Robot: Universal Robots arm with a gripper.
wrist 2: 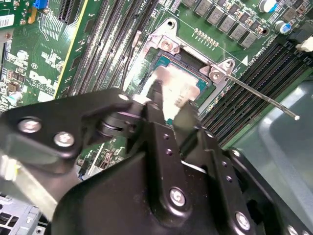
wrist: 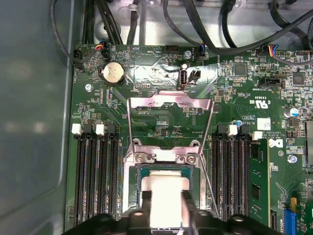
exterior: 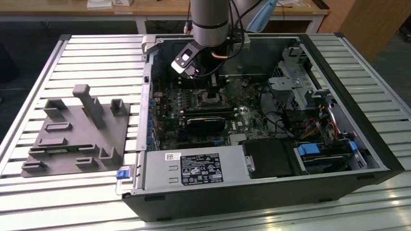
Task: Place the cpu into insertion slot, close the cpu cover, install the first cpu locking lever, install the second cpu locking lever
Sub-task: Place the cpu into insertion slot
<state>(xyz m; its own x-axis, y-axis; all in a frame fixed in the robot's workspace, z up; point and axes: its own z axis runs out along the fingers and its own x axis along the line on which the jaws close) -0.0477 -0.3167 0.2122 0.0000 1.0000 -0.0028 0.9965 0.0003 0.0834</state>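
- Exterior view: arm (exterior: 209, 24) reaches down into the open computer case (exterior: 257, 199) on the slatted worktop (exterior: 96, 57). Its end hangs over the insertion slot (exterior: 209, 99), toward 12 o'clock of the board. A grey fixture block (exterior: 77, 130) lies at 9 o'clock of the case.
- Second wrist view: pincer (wrist 2: 171, 100) is part open just above the cpu (wrist 2: 178, 81), not gripping it. The chip lies within the slot's frame; fully seated or not, cannot tell. One locking lever (wrist 2: 259, 95) juts out, unlatched.
- First wrist view: cpu cover (wrist: 168, 103) is swung open, well clear of the chip.
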